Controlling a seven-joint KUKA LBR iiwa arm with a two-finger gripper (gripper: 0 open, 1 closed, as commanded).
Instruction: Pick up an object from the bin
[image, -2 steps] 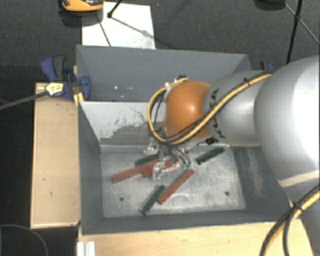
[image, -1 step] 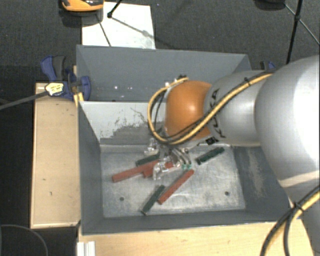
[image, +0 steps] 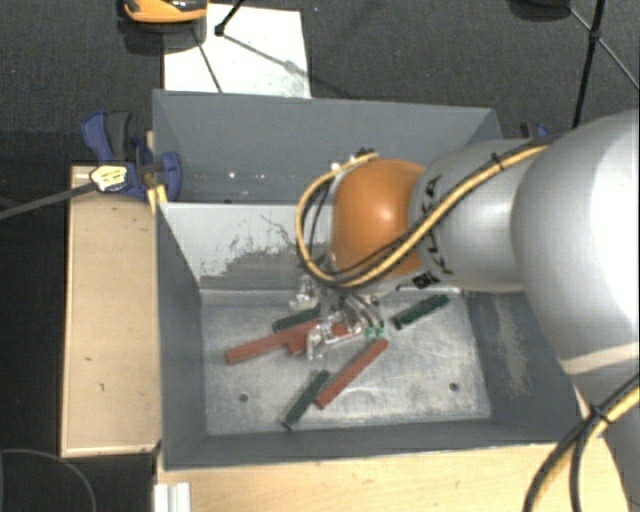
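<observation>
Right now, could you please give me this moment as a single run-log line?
phase: gripper low over bin middle | nearest: long red-brown stick, dark green stick | rest: other sticks scattered

You see the gripper (image: 325, 335) at mid-floor of the bin (image: 180, 300), over crossed sticks. Left stick (image: 255, 350) reaches toward left wall, right stick (image: 420, 311) lies back-right, front stick (image: 303, 400) nearest front wall.

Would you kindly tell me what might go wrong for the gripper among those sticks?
The gripper sits where a red stick and a green stick lie close together, so it may catch both or neither. Gripped near its end, a long stick might tilt and slip out.
</observation>
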